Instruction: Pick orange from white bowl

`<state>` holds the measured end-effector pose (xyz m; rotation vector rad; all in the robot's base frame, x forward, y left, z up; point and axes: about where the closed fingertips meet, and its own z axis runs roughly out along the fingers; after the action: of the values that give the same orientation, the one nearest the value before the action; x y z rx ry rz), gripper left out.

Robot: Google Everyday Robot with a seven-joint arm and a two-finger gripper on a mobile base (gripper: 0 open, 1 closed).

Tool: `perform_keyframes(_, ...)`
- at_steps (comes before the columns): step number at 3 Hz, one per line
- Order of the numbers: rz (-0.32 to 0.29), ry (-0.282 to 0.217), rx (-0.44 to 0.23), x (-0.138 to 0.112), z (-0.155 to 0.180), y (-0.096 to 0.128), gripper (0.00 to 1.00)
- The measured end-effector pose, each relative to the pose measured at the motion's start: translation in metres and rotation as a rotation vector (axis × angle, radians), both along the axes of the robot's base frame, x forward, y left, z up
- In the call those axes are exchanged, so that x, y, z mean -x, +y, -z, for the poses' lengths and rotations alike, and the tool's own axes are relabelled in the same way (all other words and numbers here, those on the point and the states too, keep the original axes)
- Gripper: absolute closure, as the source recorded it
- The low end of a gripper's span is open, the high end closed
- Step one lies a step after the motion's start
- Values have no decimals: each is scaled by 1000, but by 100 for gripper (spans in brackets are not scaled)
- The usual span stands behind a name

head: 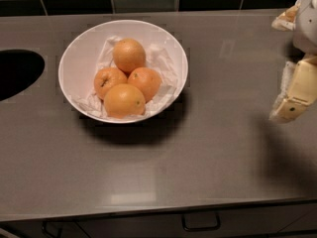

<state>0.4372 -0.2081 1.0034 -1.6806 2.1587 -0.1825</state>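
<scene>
Tool (277,69) wide open, empty, right of white bowl (75,63)

A slightly egg-shaped, evenly deep-orange fruit (129,55) lies at the rear of a wide, shallow, glossy white bowl (74,53). It rests on crumpled white paper and touches two other oranges. The bowl stands upright on the counter. The claw (278,69) hangs open at the right edge, well apart.
</scene>
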Motion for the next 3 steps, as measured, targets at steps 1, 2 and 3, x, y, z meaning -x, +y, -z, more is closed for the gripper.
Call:
perform_keyframes(1,0,0,0,0,0,0,0)
perform_keyframes(2,-150,-17,-26,-27,-9,43,0)
perform_keyframes(3,-162,-21,-24,-34,-12,47,0)
